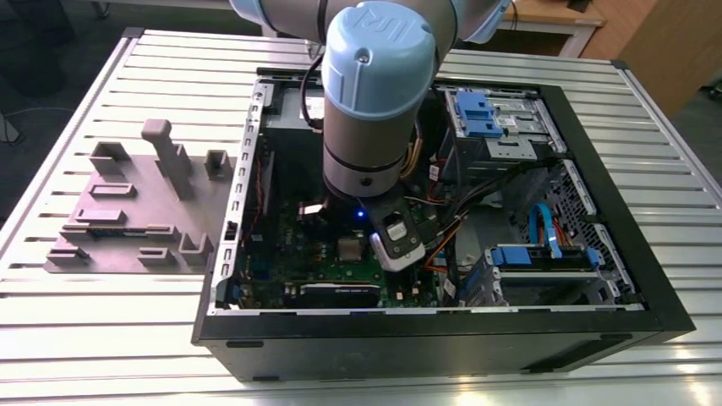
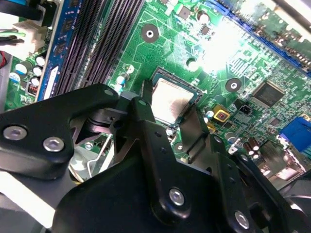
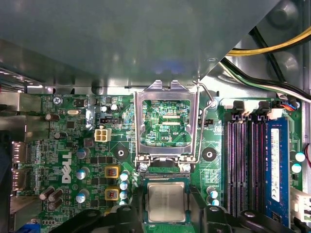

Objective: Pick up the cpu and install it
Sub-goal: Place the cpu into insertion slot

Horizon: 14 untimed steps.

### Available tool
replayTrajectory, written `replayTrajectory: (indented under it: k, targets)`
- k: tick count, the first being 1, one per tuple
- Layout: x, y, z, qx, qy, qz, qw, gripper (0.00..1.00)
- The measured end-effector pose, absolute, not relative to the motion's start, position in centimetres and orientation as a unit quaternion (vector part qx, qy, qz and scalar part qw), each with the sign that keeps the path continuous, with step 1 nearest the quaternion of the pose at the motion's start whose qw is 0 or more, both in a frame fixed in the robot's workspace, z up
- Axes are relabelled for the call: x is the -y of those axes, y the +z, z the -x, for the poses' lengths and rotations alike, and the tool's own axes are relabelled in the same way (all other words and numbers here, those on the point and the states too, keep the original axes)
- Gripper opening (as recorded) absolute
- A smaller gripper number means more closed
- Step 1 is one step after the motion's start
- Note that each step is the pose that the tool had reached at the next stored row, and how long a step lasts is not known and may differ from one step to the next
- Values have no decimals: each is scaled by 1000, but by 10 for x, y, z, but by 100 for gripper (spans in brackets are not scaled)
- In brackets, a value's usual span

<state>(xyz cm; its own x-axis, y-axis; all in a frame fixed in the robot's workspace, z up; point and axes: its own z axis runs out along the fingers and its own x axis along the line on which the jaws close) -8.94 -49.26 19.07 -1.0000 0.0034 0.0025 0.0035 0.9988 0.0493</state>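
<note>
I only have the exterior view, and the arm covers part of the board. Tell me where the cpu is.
Observer: In both wrist views the cpu lies flat within the socket, silver top up.
Operator: Report the hinged frame.
Observer: In the first wrist view the hinged frame is swung open, clear of the cpu.
Operator: Now the gripper.
Observer: In the second wrist view the gripper is right at the cpu, low over the socket.

tbl (image 1: pixel 113 321): plate (image 1: pixel 124 211) nr edge at the exterior view's left, just beside case (image 1: pixel 451 338) | case: mid tbl to the exterior view's right, board (image 3: pixel 73 145) in it, arm (image 1: pixel 367 101) above | board: cpu (image 3: pixel 166 199) in socket (image 3: pixel 165 177), frame (image 3: pixel 138 121) just beside socket, RAM slots (image 3: pixel 243 165) nr both | gripper (image 3: pixel 167 213) over cpu, fingers (image 3: pixel 127 216) astride, apart
</note>
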Motion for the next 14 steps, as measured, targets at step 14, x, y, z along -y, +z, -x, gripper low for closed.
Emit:
replayTrajectory:
  k: [14]
  targets:
    - [493, 196, 90, 1000, -25, 2, 1, 56]
